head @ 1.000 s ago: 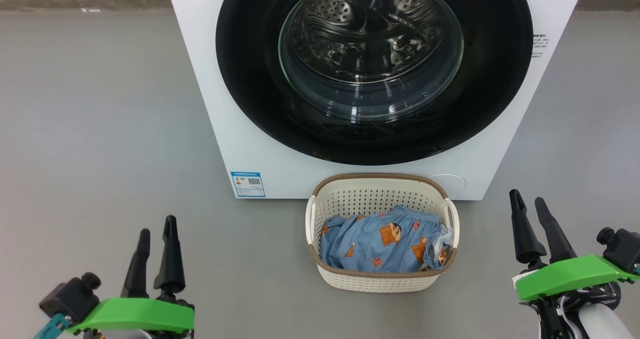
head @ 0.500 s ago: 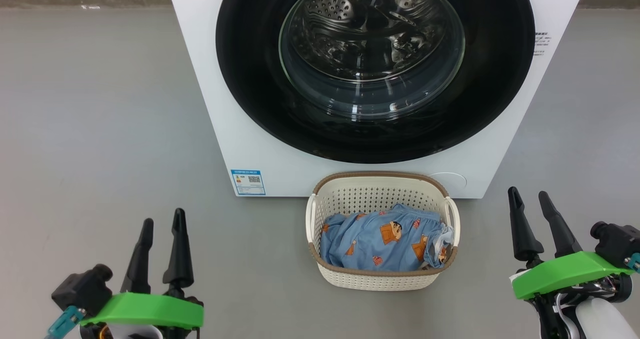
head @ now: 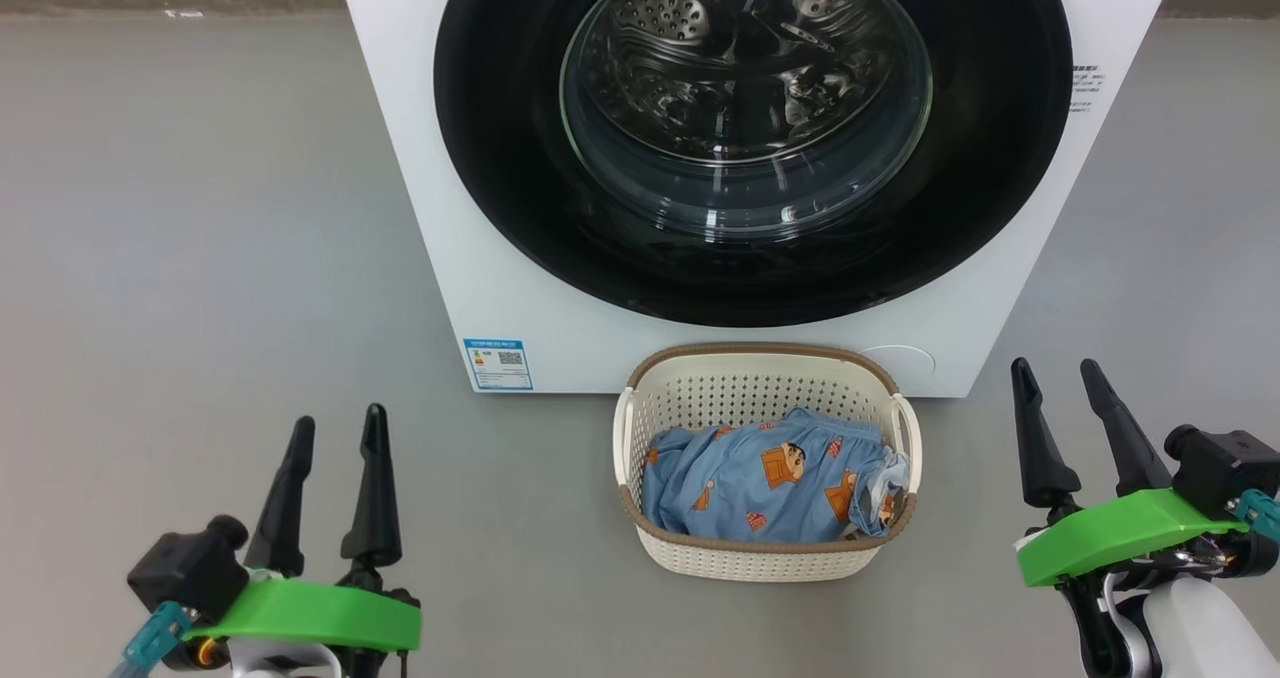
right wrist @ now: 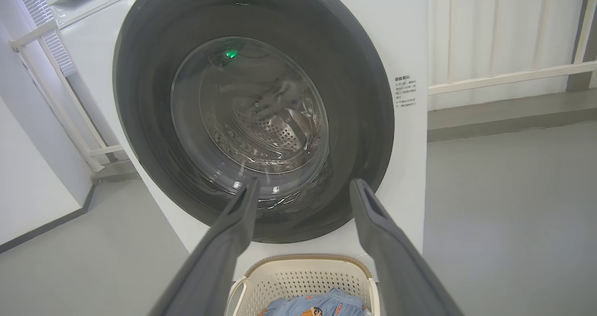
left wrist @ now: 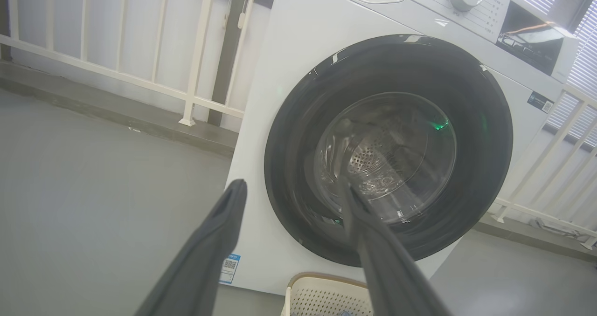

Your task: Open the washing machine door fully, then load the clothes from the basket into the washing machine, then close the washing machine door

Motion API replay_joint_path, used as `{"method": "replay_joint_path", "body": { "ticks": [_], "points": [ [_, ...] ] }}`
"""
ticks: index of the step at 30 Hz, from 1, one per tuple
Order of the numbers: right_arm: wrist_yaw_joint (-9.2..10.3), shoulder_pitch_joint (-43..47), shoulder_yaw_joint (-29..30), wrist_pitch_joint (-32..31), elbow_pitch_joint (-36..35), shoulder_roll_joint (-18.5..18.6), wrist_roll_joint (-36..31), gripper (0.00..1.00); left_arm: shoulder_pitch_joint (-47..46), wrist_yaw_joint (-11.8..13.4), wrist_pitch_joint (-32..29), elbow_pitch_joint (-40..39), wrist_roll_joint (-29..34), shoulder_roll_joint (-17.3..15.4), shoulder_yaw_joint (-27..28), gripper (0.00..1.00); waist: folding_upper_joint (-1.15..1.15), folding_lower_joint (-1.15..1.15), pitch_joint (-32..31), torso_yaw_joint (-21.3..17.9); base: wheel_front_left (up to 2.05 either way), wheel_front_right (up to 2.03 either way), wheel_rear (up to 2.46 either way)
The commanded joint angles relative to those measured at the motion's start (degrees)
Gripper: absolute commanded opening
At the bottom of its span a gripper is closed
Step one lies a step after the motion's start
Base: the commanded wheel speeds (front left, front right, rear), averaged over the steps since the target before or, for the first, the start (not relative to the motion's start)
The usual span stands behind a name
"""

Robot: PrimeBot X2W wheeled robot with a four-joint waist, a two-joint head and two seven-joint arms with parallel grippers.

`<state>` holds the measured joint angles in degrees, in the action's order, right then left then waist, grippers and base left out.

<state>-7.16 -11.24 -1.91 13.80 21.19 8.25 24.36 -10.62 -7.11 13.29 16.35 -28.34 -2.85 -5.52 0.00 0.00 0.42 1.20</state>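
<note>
Grey floor (head: 200,208), white railing (left wrist: 140,73) along pale wall (right wrist: 489,27)

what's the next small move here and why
Probably lift the right tool toward the rim of the washing machine door, which sits shut. The clothes lie in the basket, and both the right tool and the left tool are open and empty, so opening comes first. Which side the door unlatches on I cannot tell.

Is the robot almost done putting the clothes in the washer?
No, it has hardly begun. Done: nothing yet; the washing machine door is shut. In hand: nothing; the left gripper and right gripper hover low, jaws open and empty. Left: open the door, move the clothes from the basket into the washing machine, then shut it.
</note>
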Motion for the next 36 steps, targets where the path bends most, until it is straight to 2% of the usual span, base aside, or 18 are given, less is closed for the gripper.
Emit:
{"method": "replay_joint_path", "body": {
  "ticks": [1,6,36],
  "points": [
    [-0.32,-2.3,-1.0,0.9,-1.0,0.2,-1.8,1.00,-2.8,-0.3,1.0,-1.1,1.6,-1.4,1.3,1.00,0.00,0.00,0.0,0.0,0.00,0.00,0.00],
    [-0.33,-2.8,-0.7,1.2,-0.2,0.3,-4.5,1.00,-3.2,-0.4,1.7,-1.0,3.9,-1.5,1.1,1.00,0.00,0.00,0.1,0.1,0.00,0.00,0.00],
    [-0.33,-3.1,-1.6,1.2,0.3,0.5,-3.9,1.00,-3.0,-0.4,1.7,-0.4,2.0,-2.0,0.4,1.00,0.00,0.00,-0.3,-0.1,0.00,0.00,-0.01]
  ]
}}
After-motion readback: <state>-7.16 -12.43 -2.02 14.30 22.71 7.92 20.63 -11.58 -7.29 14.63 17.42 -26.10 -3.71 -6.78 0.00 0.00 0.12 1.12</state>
